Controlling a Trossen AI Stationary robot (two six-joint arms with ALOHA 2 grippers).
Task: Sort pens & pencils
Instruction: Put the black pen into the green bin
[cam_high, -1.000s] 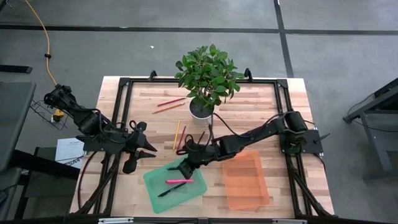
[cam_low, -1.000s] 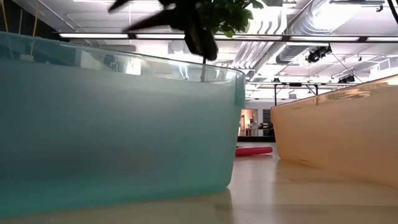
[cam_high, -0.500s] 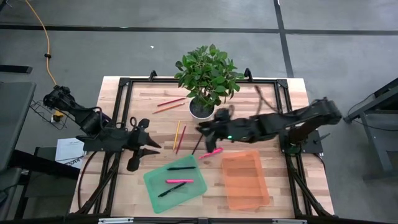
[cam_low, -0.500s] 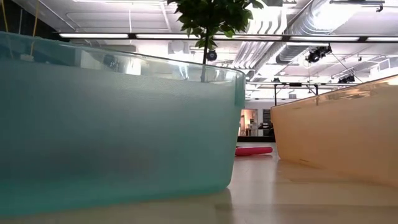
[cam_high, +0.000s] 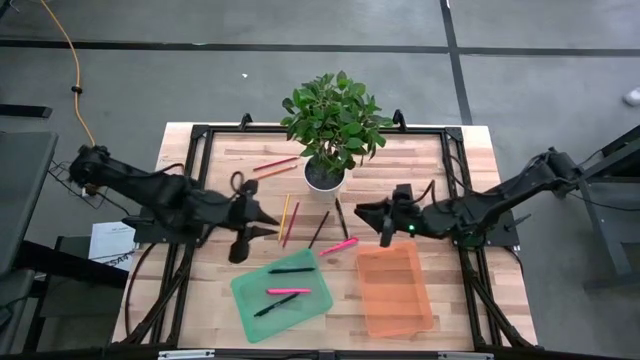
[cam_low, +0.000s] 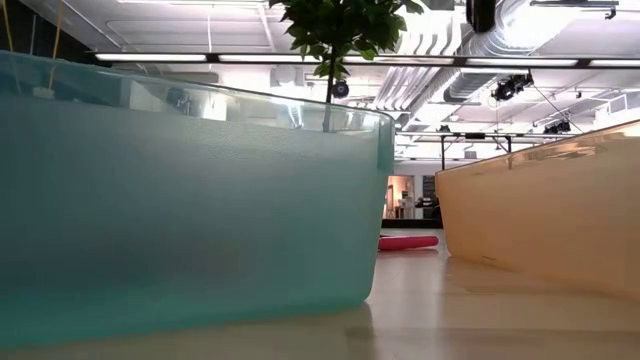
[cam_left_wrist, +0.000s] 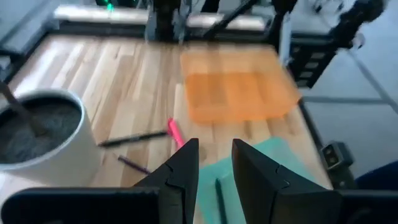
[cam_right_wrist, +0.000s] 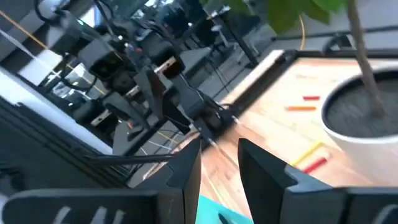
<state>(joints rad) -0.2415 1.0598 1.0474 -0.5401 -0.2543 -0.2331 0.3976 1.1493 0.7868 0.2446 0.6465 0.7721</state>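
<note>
Three pens lie in the green tray (cam_high: 250, 300): a black one (cam_high: 291, 270), a pink one (cam_high: 288, 291) and another black one (cam_high: 273, 305). A pink pen (cam_high: 340, 245) and a black pen (cam_high: 341, 216) lie on the table between the trays and the plant pot. Pencils lie flat on the wood: a dark one (cam_high: 319, 230), a yellow one (cam_high: 284, 211), a red one (cam_high: 292, 222), and a red and orange pair (cam_high: 275, 165) farther back. My left gripper (cam_high: 268, 225) is open, just left of the yellow and red pencils. My right gripper (cam_high: 362, 213) is open and empty, above the orange tray's far edge.
The orange tray (cam_high: 395, 312) sits right of the green tray, with nothing in it that I can see. A potted plant (cam_high: 324, 175) stands at the table's far middle, close behind the loose pencils. Bare wood lies at the table's far right.
My right gripper has pulled back from over the green tray, up and toward the table's right and far side. A black pen now lies in the green tray where the gripper was. My left gripper has moved toward the table's right, closer to the yellow and red pencils.
</note>
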